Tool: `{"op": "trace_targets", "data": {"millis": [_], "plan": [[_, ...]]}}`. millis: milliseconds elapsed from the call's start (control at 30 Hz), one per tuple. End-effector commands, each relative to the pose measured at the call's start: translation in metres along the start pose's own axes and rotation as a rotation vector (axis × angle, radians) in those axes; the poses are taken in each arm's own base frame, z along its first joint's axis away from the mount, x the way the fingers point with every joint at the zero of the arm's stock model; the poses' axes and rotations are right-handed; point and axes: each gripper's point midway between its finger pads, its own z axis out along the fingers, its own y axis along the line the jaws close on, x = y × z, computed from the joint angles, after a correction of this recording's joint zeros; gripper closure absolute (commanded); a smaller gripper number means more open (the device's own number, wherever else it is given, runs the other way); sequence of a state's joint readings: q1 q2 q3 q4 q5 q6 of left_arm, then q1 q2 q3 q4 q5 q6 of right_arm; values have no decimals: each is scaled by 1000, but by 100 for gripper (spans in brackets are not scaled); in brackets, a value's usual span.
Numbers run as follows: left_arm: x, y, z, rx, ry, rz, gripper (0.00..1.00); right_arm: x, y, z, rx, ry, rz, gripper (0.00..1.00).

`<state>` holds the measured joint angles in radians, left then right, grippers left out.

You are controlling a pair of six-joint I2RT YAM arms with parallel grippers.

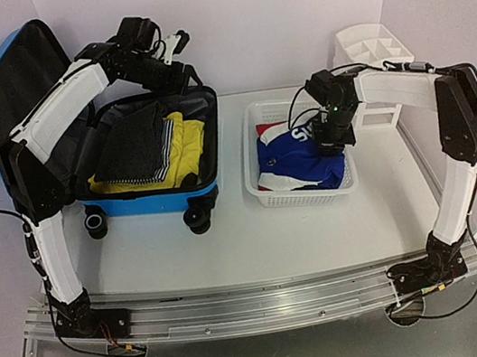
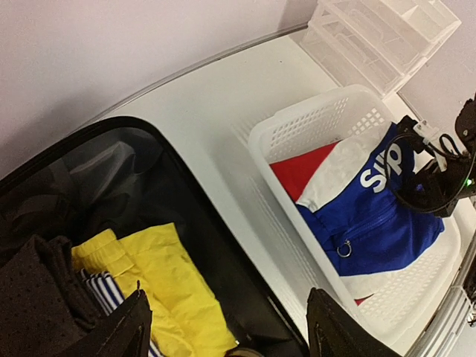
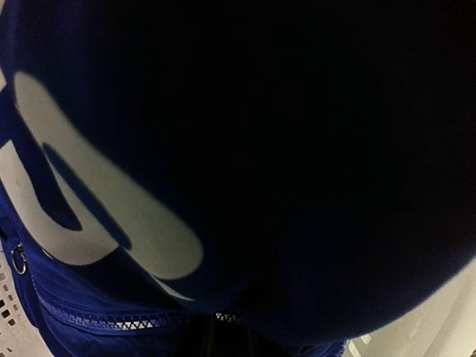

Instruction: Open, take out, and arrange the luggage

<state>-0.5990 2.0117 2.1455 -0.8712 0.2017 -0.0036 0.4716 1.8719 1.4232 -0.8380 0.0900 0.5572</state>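
Inside open luggage (image 1: 155, 198), yellow clothes (image 1: 187, 146), blue jacket (image 1: 301, 159) in white basket (image 1: 301, 195)

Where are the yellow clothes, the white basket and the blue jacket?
yellow clothes (image 2: 160, 286), left wrist view, folded middle.
white basket (image 1: 301, 197), top view, near rim.
blue jacket (image 1: 298, 161), top view, blue panel.

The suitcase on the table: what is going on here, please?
The blue suitcase lies open, with a yellow garment and dark folded clothes inside. The left gripper hangs open above it, holding nothing. The right gripper is down in the white basket, pressed on a blue, white and red jacket. Whether it grips the jacket cannot be seen.
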Motion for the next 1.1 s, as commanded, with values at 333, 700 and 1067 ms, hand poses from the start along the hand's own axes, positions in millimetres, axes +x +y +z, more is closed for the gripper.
{"op": "trace_targets", "data": {"millis": [333, 700, 1067], "plan": [[81, 153, -105, -270, 80, -188, 18, -78, 80, -110, -173, -358, -110, 59], [168, 242, -114, -458, 160, -381, 20, -72, 303, -155, -801, -419, -243, 45], [202, 267, -72, -363, 180, -505, 27, -34, 432, -90, -1103, -333, -127, 42]]}}
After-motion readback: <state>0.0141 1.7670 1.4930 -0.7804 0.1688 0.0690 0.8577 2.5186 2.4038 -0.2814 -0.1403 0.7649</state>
